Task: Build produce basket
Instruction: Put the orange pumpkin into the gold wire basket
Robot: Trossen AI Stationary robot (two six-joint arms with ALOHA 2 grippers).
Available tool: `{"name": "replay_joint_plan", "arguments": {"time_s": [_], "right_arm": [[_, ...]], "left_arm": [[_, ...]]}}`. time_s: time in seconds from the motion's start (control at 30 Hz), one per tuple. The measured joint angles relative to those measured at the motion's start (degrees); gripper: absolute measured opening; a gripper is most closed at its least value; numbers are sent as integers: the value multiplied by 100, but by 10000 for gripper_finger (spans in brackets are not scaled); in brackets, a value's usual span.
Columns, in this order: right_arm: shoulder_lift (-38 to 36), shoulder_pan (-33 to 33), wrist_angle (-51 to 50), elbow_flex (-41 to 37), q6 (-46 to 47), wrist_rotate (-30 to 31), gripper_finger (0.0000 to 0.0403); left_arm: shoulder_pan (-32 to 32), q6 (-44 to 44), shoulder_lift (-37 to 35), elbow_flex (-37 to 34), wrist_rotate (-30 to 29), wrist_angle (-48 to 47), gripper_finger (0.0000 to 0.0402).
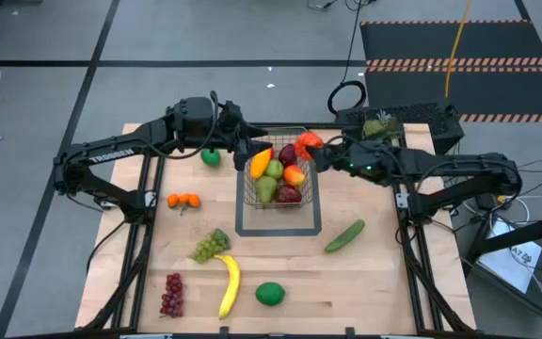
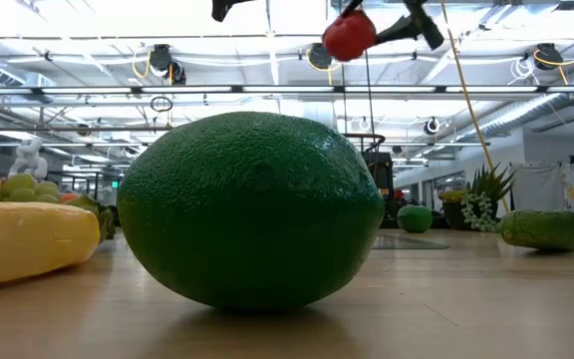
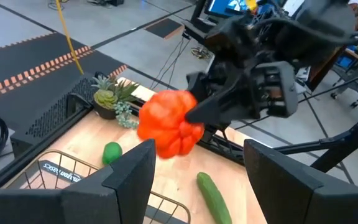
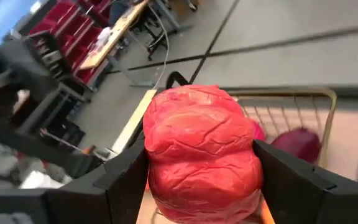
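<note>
The wire basket [image 1: 314, 193] stands mid-table and holds a mango [image 1: 261, 163], pears, apples and an orange fruit. My right gripper [image 1: 314, 151] is above the basket's far right corner, shut on a lumpy red pepper [image 1: 308, 142]. The low view shows the pepper [image 2: 348, 36] high above the table. My left gripper [image 1: 242, 153] is open above the basket's far left corner and touches nothing. In the left wrist view its fingers [image 3: 132, 171] stand apart, with the pepper [image 3: 166, 121] beyond them. My right gripper pinches the red pepper by its two opposite sides [image 4: 160, 155] between the two fingers [image 4: 126, 180]. The fingers reach in roughly level from the table's right. The pepper is lifted clear, over the basket's far rim [image 4: 303, 93].
On the table around the basket lie a lime [image 1: 212, 157], small oranges [image 1: 184, 200], green grapes [image 1: 210, 246], a banana [image 1: 229, 285], red grapes [image 1: 172, 294], a second lime [image 1: 269, 293] and a cucumber [image 1: 344, 235]. A potted plant [image 1: 378, 125] stands at the far right.
</note>
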Motion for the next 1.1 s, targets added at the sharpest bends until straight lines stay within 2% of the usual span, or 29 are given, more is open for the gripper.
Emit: {"name": "replay_joint_plan", "arguments": {"time_s": [0.07, 0.17, 0.6, 0.87, 1.1], "right_arm": [[134, -60, 58, 0, 530, -80, 263], [325, -253, 214, 0, 1276, -542, 263], [1364, -1119, 612, 0, 1372, -3093, 263], [1877, -1305, 619, 0, 1640, -3859, 263], [2031, -1358, 532, 0, 1523, -4032, 284]], "left_arm": [[-2, -1, 0, 0, -3, 0, 241], [-2, -1, 0, 0, 0, 0, 241], [0, 248, 0, 0, -5, -42, 241], [-2, 222, 0, 0, -28, -42, 241], [-1, 222, 0, 0, -51, -42, 241]]}}
